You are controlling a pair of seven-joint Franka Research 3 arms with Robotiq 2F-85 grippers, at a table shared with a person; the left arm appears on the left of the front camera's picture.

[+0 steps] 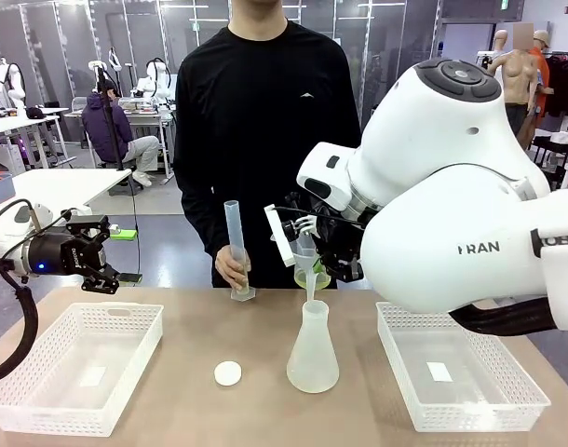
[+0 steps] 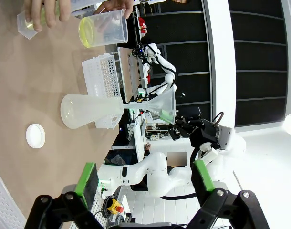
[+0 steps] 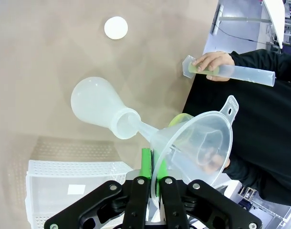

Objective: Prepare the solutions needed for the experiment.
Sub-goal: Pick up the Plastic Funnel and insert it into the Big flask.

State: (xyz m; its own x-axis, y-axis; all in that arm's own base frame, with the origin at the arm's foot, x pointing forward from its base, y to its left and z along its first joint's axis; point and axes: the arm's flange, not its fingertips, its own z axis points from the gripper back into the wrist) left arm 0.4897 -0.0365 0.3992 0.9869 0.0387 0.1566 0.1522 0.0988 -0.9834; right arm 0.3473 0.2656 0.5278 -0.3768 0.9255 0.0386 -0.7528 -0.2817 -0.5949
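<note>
One small cupful of pale yellow-green solution (image 2: 88, 32) sits in a clear beaker (image 2: 106, 27). A person's hand (image 2: 116, 5) holds the beaker about upright, just behind a funnel (image 3: 195, 145) above the middle of the tabletop (image 1: 172, 391). Most of the liquid looks to be inside the beaker.

The funnel's spout enters the neck of a frosted conical flask (image 1: 313, 352), which stands upright at the tabletop's centre. The flask looks nearly empty; whether any liquid has reached it cannot be told.

The right gripper (image 3: 151, 164) is clamped shut on the funnel's rim, steadying it over the flask.

The person's other hand (image 1: 233, 265) holds a tall measuring cylinder (image 1: 235, 237) upright near the far edge of the tabletop. A round white cap (image 1: 228, 373) lies flat towards the near edge, left of the flask and apart from it.

A white mesh tray (image 1: 42, 410) sits at the near left corner and another (image 1: 507, 405) at the near right corner. The left gripper (image 1: 104, 277) hangs over the left tray's far side, jaws wide apart and holding nothing.

The task seems at its pouring stage. Left to do, probably: empty the beaker through the funnel, lift the funnel away, and perhaps cap the flask.
</note>
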